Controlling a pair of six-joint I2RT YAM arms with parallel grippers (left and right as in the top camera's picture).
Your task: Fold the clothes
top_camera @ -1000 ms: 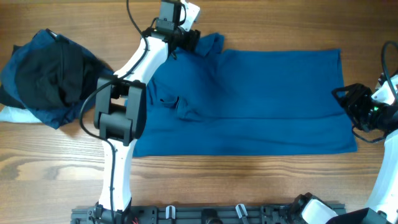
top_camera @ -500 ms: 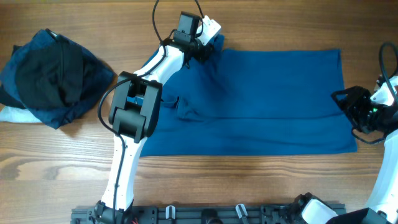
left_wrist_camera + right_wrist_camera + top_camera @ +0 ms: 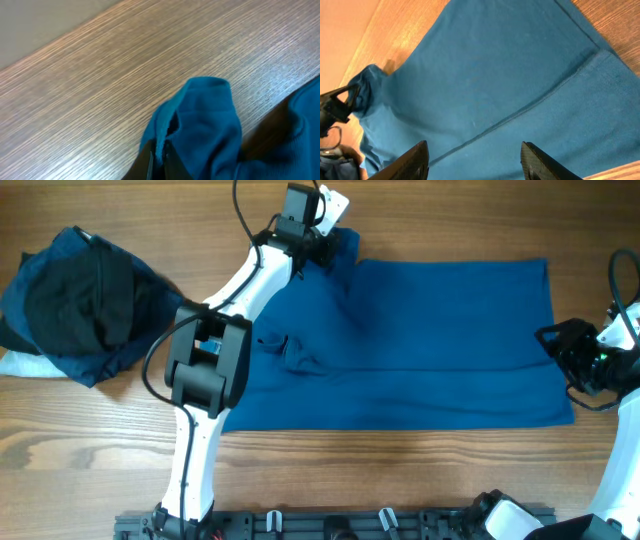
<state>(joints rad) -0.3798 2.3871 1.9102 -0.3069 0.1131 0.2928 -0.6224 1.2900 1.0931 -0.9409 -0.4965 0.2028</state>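
Note:
The clothes are a medium-blue shirt (image 3: 420, 340) spread flat across the table and a heap of dark-blue and black garments (image 3: 85, 300) at the left. My left gripper (image 3: 322, 248) is at the shirt's far left corner, shut on a bunched sleeve (image 3: 205, 120). In the left wrist view, a thin edge of blue fabric is pinched in the left gripper (image 3: 159, 152) and the sleeve is raised off the wood. My right gripper (image 3: 552, 345) stands open at the shirt's right hem. In the right wrist view the right gripper (image 3: 474, 146) has only cloth (image 3: 490, 75) beneath it.
A scrap of white (image 3: 15, 363) peeks out under the dark heap. A black rail (image 3: 340, 525) runs along the table's front edge. Bare wood (image 3: 100, 75) lies beyond the sleeve and in front of the shirt.
The left gripper has shifted a little to the right along the far edge and closed on the sleeve, bunching it up. The right arm has stayed where it was.

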